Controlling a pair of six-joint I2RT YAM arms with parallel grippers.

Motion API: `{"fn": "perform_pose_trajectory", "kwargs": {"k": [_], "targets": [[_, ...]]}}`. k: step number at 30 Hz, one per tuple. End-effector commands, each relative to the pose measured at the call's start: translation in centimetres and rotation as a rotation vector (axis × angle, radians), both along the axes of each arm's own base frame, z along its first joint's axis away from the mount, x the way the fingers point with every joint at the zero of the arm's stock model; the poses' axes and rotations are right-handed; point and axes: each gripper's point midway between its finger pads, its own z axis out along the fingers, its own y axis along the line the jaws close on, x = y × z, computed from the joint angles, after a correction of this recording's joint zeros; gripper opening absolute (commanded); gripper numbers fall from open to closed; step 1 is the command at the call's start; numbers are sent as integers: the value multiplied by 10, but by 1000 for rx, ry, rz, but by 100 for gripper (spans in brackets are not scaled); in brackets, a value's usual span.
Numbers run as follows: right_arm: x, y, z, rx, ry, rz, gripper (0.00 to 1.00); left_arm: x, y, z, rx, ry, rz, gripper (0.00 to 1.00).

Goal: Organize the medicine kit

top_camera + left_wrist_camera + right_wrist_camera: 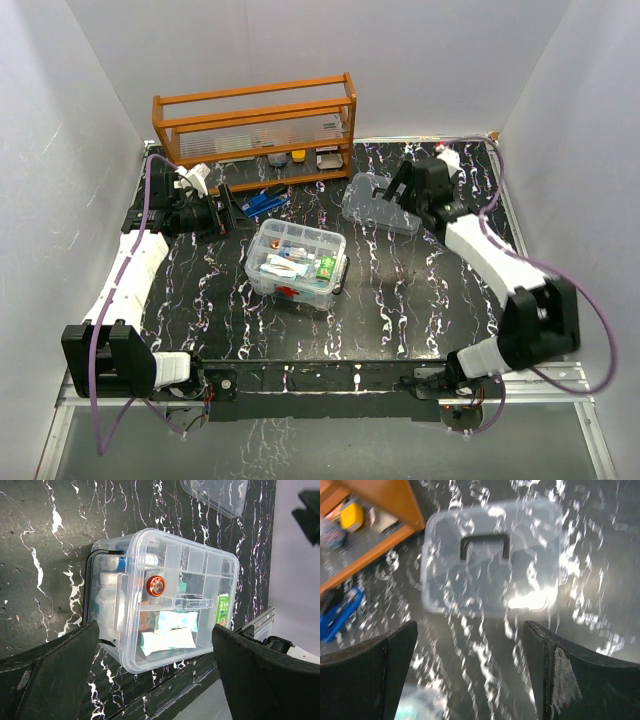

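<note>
Nearest the lens, the two arm bases are seen bolted along the near edge of the black marbled table (400, 300). At far left, the left gripper (238, 208) is held high over the table, its fingers (60, 670) spread wide with nothing gripped between them (released). Just beside it, a blue item (265, 200) is found lying on the table, in front of the orange wooden rack (255, 115) set against the back wall. At centre, the clear medicine kit box (262, 280) is placed upright and lidless, its red latch (289, 292) turned toward the arm bases. The divided tray insert (300, 243) is seated in it, and small packets are seen in its compartments. Farther right and back, the clear lid (380, 203) is laid flat on the table, apart from the box, its dark handle (485, 545) uppermost. At far right, the right gripper (405, 192) is held just beside the lid, jaws parted and empty (its wrist view is blurred).
</note>
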Motion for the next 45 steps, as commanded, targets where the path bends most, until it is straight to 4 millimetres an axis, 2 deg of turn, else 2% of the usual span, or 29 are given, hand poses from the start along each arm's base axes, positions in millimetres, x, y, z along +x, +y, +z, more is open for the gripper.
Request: {"fn": "perform_pose_trajectory", "kwargs": {"k": [1, 6, 12, 17, 21, 23, 28, 32, 41, 45], "targets": [[73, -16, 11, -149, -64, 92, 84, 0, -3, 14, -5, -28, -17, 93], [138, -17, -23, -229, -9, 181, 86, 0, -4, 10, -11, -17, -21, 93], [196, -1, -47, -222, -68, 345, 88, 2, -5, 7, -18, 3, -24, 93], [225, 6, -69, -216, -65, 383, 90, 2, -5, 3, -17, 14, -22, 92], [233, 8, -95, -200, -5, 415, 91, 4, -3, -1, -6, 20, -16, 91], [227, 12, -113, -182, 31, 455, 91, 4, -3, -3, -6, 26, -17, 91], [198, 24, -134, -108, 125, 550, 89, 6, -4, -5, -10, 30, -22, 90], [166, 17, -137, -88, 188, 514, 88, 5, -4, -4, -6, 25, -22, 90], [71, -6, -146, -45, 367, 356, 87, 2, -5, -5, -13, 21, -26, 90], [38, -12, -144, -39, 391, 329, 86, 1, -7, -4, -17, 16, -31, 89]]}}
